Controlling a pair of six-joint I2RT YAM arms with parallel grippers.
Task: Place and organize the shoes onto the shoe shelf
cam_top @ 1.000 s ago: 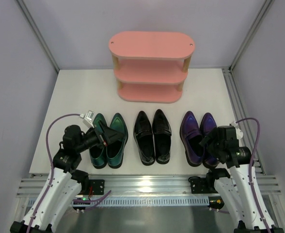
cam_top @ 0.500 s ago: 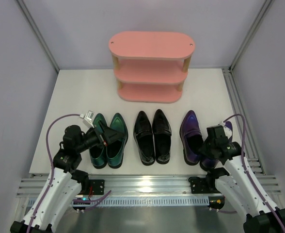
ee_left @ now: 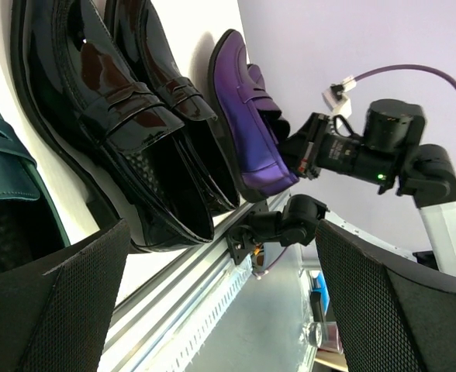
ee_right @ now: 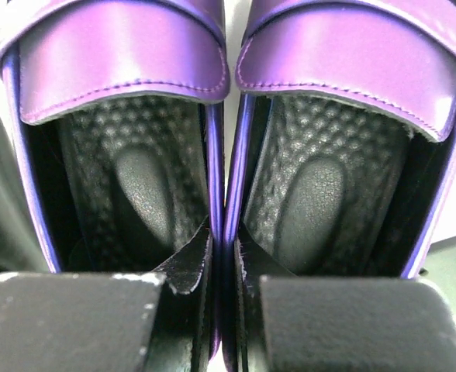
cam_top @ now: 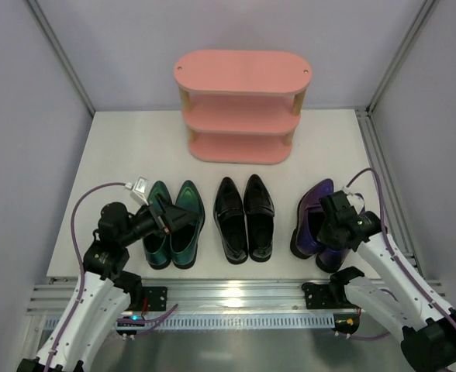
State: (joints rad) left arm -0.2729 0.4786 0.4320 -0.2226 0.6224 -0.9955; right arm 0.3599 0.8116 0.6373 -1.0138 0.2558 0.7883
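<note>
Three pairs of shoes lie in a row on the table in front of the pink shelf, all lengthwise toward it with their pointed toes nearest the shelf and their heels away from it. The teal pair is off the shelf's left end, the black pair in front of its middle, and the purple pair off its right end. The right gripper has one of its fingers down inside each purple shoe and pinches their two inner walls together. Half a second ago the purple shoes lay flat and a little apart; now they are squeezed side by side, with the toes slanting slightly to the right of the shelf. The left gripper hangs over the teal pair with its fingers spread wide and nothing between them, about where it was before
</note>
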